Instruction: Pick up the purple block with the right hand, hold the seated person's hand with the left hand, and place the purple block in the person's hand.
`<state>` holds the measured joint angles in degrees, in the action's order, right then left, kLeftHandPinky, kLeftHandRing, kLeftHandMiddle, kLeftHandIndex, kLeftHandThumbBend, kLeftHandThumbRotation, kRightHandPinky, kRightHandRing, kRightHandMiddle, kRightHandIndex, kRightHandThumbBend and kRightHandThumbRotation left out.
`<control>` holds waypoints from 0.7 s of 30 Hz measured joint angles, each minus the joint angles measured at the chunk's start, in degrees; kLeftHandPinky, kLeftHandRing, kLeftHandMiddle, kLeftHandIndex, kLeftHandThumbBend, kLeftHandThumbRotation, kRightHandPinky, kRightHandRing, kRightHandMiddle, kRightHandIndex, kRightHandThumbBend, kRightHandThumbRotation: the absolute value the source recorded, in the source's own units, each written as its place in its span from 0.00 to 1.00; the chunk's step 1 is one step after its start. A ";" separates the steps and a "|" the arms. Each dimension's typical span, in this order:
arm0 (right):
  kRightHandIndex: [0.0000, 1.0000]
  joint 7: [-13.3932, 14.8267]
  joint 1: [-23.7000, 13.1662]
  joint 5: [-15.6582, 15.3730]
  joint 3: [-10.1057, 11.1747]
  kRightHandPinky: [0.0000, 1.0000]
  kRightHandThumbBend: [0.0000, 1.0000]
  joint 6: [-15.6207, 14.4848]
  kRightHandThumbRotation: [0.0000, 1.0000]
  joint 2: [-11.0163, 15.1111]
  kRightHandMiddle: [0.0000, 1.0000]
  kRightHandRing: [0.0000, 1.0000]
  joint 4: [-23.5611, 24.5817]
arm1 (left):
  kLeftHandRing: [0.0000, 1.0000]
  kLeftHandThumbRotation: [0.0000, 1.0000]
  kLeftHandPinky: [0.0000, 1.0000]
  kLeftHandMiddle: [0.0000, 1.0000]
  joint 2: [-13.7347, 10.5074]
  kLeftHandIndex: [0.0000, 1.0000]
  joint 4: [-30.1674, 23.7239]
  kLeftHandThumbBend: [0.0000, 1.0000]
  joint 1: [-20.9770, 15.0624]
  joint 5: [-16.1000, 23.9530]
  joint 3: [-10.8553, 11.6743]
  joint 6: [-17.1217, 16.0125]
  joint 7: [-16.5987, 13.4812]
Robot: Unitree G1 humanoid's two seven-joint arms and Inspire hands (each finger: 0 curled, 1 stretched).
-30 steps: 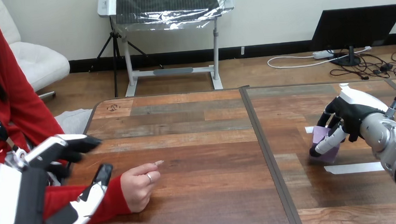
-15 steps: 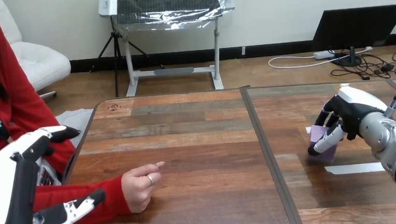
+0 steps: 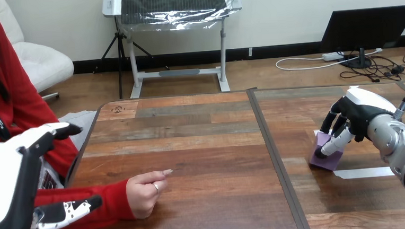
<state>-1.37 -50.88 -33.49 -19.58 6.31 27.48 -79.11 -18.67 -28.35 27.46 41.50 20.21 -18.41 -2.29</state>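
The small purple cuboid block [image 3: 324, 159] is sitting at the 3 o'clock side of the brown wooden plank table [image 3: 190, 127], tilting slightly; whether it is clearing the surface I cannot tell. The right hand [image 3: 357, 116] is grasping it, with thumb and fingers [image 3: 331, 146] curling round its top. 1 white tape strip [image 3: 363, 172] is lying just beside it at 5 o'clock. At 8 o'clock the person's hand [image 3: 144, 193] is resting on the table, loosely closed. The left hand [image 3: 8, 185] is hovering released, fingers spread on either side of the red sleeve [image 3: 89, 204].
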 measured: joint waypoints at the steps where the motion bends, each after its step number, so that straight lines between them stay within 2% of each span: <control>1: 0.56 0.00 0.00 0.00 0.00 0.47 0.80 0.03 0.00 0.02 0.56 0.50 0.00 | 0.68 0.13 0.54 0.73 -0.36 0.73 0.16 1.00 -0.27 0.08 -0.08 0.09 0.30; 7: 0.55 0.01 0.01 -0.01 0.00 0.46 0.80 0.44 0.00 0.06 0.55 0.50 0.00 | 0.69 0.16 0.58 0.73 -2.71 0.73 1.72 1.00 -2.31 0.79 -1.27 1.27 2.42; 14: 0.56 0.01 0.01 0.08 0.04 0.46 0.79 0.44 0.00 0.06 0.55 0.50 0.00 | 0.68 0.17 0.60 0.73 -4.44 0.73 5.14 1.00 -4.74 1.15 -3.26 1.41 3.32; 21: 0.56 0.01 0.02 0.12 0.09 0.46 0.79 0.44 0.00 0.06 0.55 0.50 0.01 | 0.69 0.12 0.62 0.73 -5.89 0.73 8.48 1.00 -6.63 1.21 -5.34 1.43 3.65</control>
<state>-1.36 -50.86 -33.37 -19.48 6.74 27.55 -79.10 -24.56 -19.88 20.83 42.72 14.87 -16.98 1.35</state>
